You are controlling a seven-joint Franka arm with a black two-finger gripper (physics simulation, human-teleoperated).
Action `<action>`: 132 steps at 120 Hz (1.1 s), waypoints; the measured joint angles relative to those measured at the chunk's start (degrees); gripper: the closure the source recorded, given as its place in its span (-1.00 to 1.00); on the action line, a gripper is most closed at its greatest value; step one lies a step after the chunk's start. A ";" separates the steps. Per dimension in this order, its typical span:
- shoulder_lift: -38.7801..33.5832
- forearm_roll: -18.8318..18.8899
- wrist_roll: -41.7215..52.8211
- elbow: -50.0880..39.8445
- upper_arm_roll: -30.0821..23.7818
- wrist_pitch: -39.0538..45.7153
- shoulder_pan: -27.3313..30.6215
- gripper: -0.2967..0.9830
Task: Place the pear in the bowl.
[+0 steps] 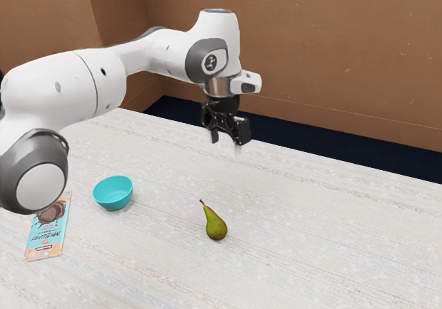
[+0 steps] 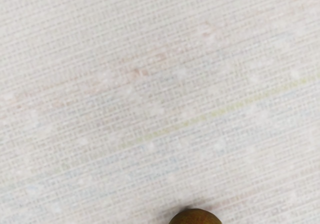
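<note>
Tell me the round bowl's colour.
The smooth, round bowl is turquoise, inside and out, seen best in the exterior view.

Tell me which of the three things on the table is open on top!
The turquoise bowl: it's open and hollow on top. The pear is whole, and the packet lies flat.

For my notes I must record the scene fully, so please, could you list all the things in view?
Pear: one, green and brown, lying on the table outside the bowl
Bowl: one, turquoise, on the table between pear and package
Package: one, light blue with brown and orange print, flat beside the bowl
Table: one, whitish with faint streaks, under these things
Floor: dark blue, behind the table
Walls: brown, at the back
Arm: one, white and grey
Gripper: one, black, open, above the table
</note>
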 joint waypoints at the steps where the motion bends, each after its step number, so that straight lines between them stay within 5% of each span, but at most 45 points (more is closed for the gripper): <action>1: 0.05 0.05 -0.04 0.00 -0.01 0.06 -0.04 -0.53; 132: 10.58 1.62 -0.01 -5.29 1.59 -4.88 -4.67 -0.54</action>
